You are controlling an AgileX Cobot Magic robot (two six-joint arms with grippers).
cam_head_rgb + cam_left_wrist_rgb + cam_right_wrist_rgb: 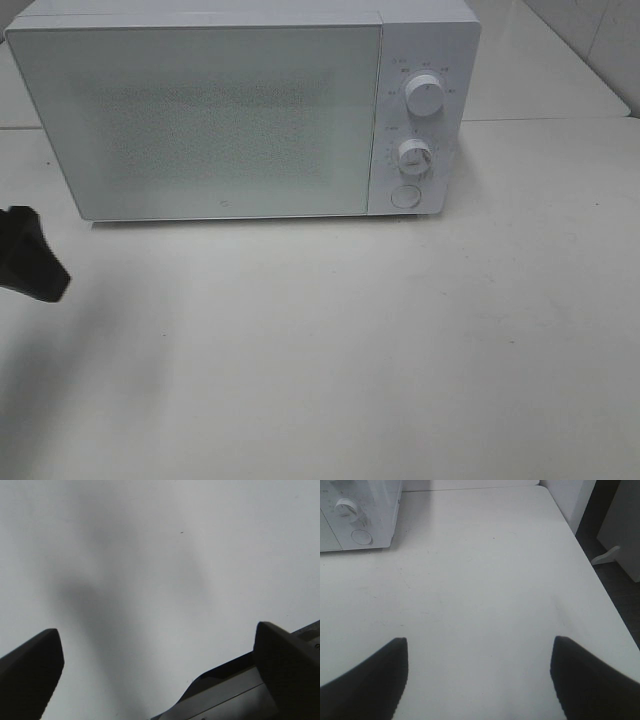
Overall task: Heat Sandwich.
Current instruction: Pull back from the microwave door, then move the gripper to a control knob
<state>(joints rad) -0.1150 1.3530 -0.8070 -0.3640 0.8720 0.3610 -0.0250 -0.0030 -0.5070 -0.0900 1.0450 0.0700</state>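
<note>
High camera's looking down from the front onto the white microwave (230, 110) and the pale table (350, 350) before it, far enough back to take in the door and control panel. Left wrist camera's down close over bare tabletop, peering out between the dark fingertips of the left gripper (157, 647). Right wrist camera sits farther off the surface, looking past the right gripper (480, 650) across the table to the microwave's lower dial (345, 507) and round button (361, 537), both shared with the high view.
</note>
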